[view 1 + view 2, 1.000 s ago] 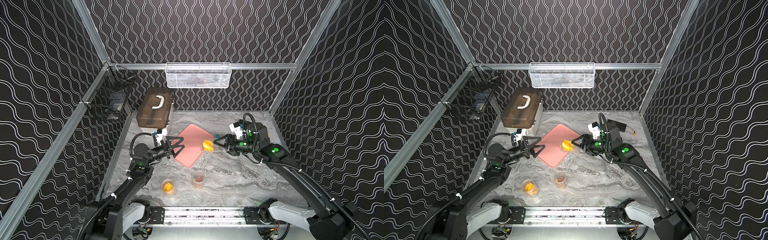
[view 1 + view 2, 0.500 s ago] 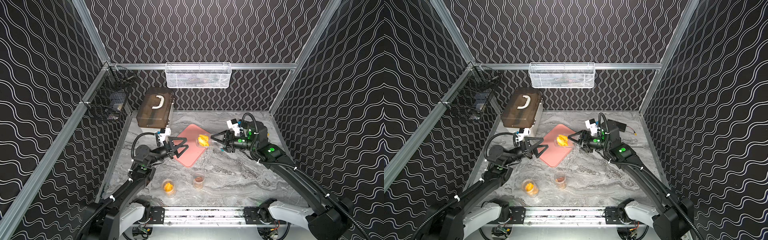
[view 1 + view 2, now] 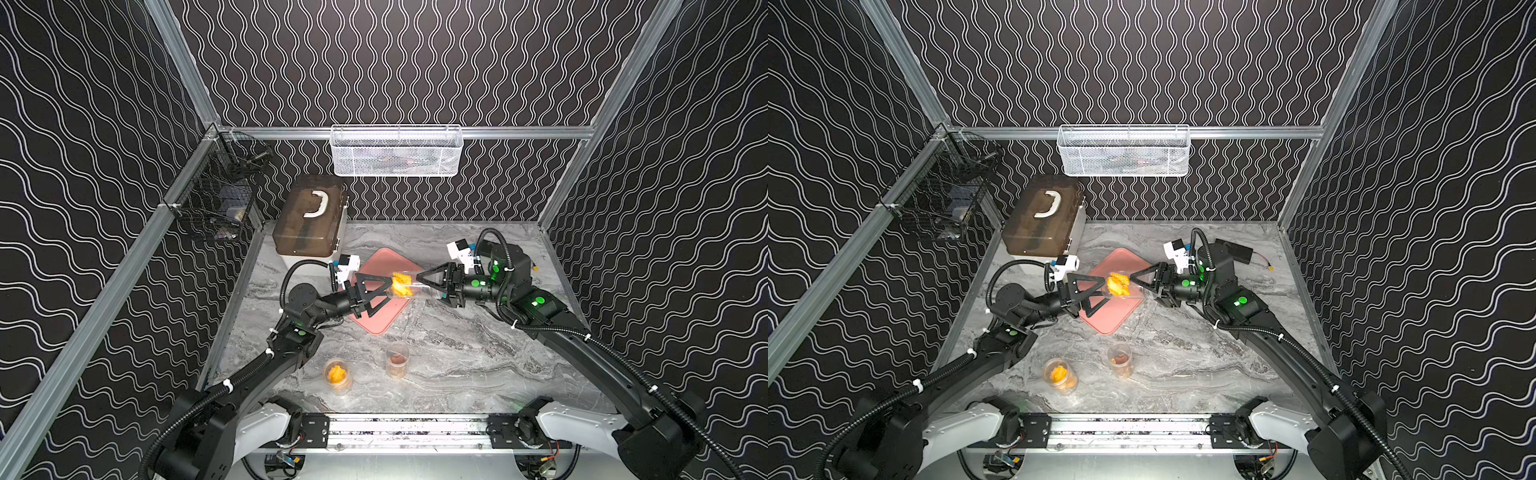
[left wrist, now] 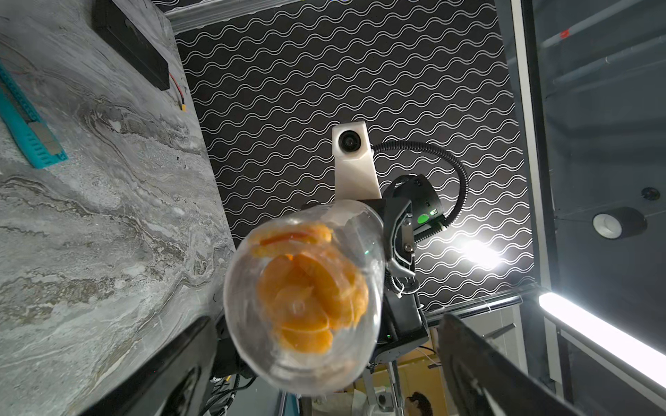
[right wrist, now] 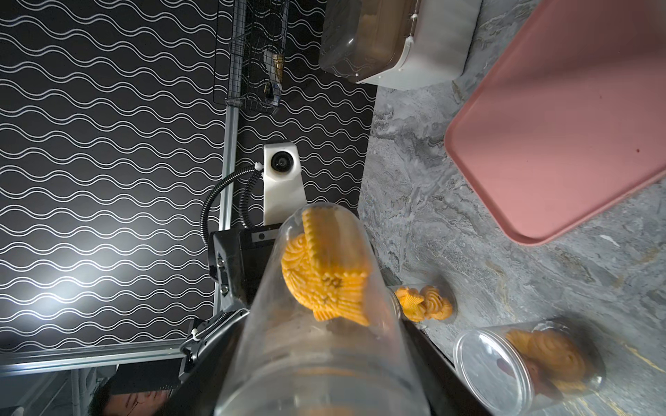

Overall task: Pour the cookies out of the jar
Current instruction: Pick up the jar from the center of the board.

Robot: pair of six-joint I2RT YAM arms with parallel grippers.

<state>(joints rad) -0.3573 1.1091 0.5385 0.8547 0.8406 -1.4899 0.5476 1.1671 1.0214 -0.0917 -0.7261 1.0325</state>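
A clear jar (image 3: 415,289) (image 3: 1136,291) hangs level above the pink tray (image 3: 380,320). My right gripper (image 3: 428,286) (image 5: 324,396) is shut on one end of it. The orange cookies (image 3: 401,284) (image 3: 1118,284) (image 5: 328,277) are piled at the jar's other end, which points at my left gripper (image 3: 384,293) (image 3: 1100,291). That gripper is open. In the left wrist view the jar's round end (image 4: 302,299) sits between the two fingers (image 4: 486,367) with a gap on each side, and the cookies (image 4: 310,291) show through it.
Two more clear jars stand near the table's front, one with orange biscuits (image 3: 337,376) and one with brown (image 3: 397,359). A brown-lidded box (image 3: 309,220) is at the back left. A white mesh basket (image 3: 397,151) and a black wire basket (image 3: 216,199) hang on the walls.
The right arm has carried the jar slightly leftward above the tray. The left gripper has moved right and closed in around the jar's far end, still open.
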